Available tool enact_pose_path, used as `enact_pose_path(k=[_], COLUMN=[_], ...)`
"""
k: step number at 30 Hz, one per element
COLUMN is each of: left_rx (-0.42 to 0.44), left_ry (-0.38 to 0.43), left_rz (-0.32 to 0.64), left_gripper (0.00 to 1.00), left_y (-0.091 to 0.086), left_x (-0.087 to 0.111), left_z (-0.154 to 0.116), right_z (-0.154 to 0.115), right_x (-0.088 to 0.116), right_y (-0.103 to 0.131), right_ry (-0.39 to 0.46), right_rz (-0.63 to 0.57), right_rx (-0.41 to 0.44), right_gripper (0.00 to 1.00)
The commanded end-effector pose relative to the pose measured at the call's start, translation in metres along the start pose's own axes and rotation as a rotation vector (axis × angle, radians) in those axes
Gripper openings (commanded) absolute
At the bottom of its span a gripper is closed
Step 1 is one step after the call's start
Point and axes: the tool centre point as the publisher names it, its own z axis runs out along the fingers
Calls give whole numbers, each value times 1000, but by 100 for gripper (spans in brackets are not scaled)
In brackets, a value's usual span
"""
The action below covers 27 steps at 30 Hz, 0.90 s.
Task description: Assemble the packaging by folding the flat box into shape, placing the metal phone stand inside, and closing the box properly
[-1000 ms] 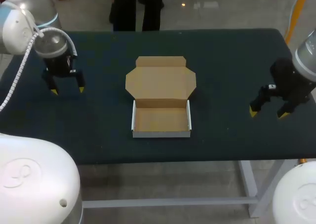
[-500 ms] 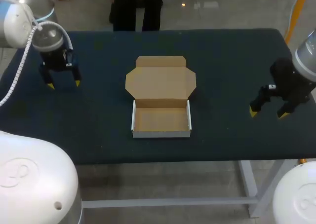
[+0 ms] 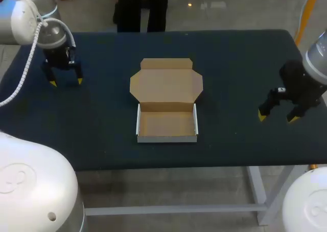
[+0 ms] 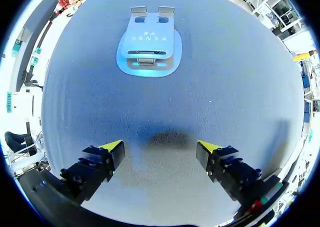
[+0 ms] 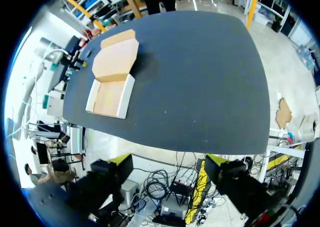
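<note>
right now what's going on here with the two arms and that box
The box sits folded into shape in the middle of the table, its lid open and nothing inside. The left gripper is open above the table's far left part, and the phone stand lies flat on the table just ahead of it. The right gripper is open and empty at the right side. Neither arm is touching anything.

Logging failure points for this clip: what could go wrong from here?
1. The metal phone stand lies flat, ahead of the open left tool. Lying so low, it may be hard to grip and could slip out of the grasp.
2. The box sits unheld, with the right tool off to its side. Placing the stand could push it.
</note>
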Motion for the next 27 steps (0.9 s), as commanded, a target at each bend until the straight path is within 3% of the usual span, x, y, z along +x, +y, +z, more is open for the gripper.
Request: enact_pose_path(k=[1,27], left_rx=[-49,-55], left_ry=[-5,2], left_rz=[-1,-20], left_gripper=[100,100], left_y=[-14,-48], left_x=[0,-5], left_z=[3,2], right_z=[-2,-2], right_x=[0,0], right_y=[0,0], right_ry=[0,0], right_rz=[0,0], right_rx=[5,5], right_gripper=[100,100])
